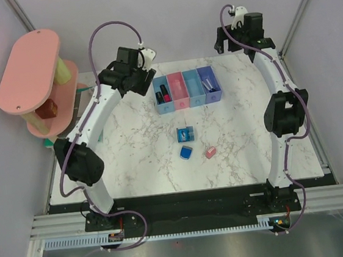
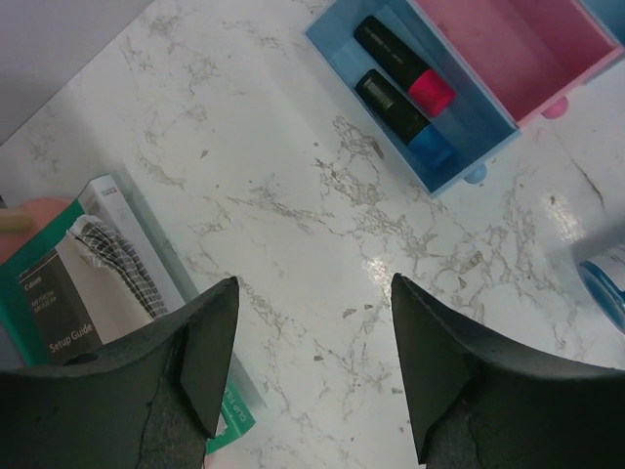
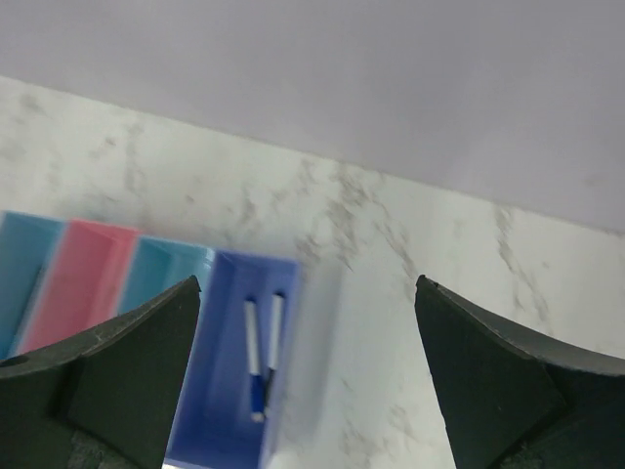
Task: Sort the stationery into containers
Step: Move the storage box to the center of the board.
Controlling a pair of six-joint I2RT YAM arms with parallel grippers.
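Four joined bins stand at the back of the table: light blue point(image 1: 163, 94), pink point(image 1: 178, 91), light blue point(image 1: 195, 88), purple-blue point(image 1: 210, 83). The left light blue bin point(image 2: 467, 147) holds a pink-capped marker point(image 2: 405, 68) and a blue-capped marker point(image 2: 402, 117). The purple-blue bin point(image 3: 220, 391) holds two thin pens point(image 3: 260, 357). A square blue item point(image 1: 186, 134), a blue wedge block point(image 1: 186, 153) and a pink eraser point(image 1: 210, 152) lie mid-table. My left gripper point(image 1: 148, 85) point(image 2: 313, 283) is open and empty, above the table just left of the bins. My right gripper point(image 1: 220, 40) point(image 3: 306, 283) is open and empty, high behind the purple-blue bin.
A pink tiered shelf tower point(image 1: 30, 72) stands off the table's left edge. A green box with a setup guide booklet point(image 2: 88, 283) lies by the left gripper. The pink bin point(image 2: 527, 49) shows empty. Grey walls close in behind and beside the table.
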